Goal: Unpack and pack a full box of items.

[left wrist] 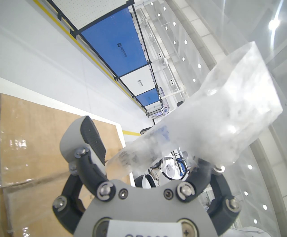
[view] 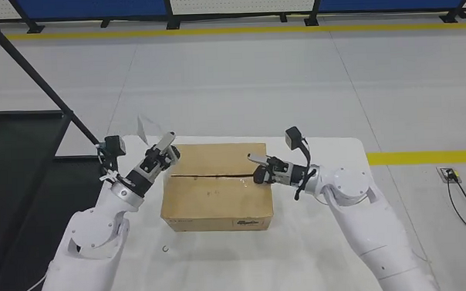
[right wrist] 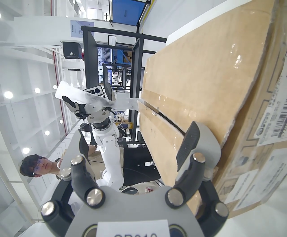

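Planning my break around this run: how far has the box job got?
Done: a strip of clear tape is peeled up from the top seam of the cardboard box. In hand: the strip lies across the left jaws, which stand open, and its far end clings to the seam; the right jaws stand open at the seam's other end. Left: the box is shut, so nothing is unpacked or repacked yet.

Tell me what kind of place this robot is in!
Probably a robot test hall, not a home: blue partition panels, a yellow floor line, and a cardboard box on a white table.
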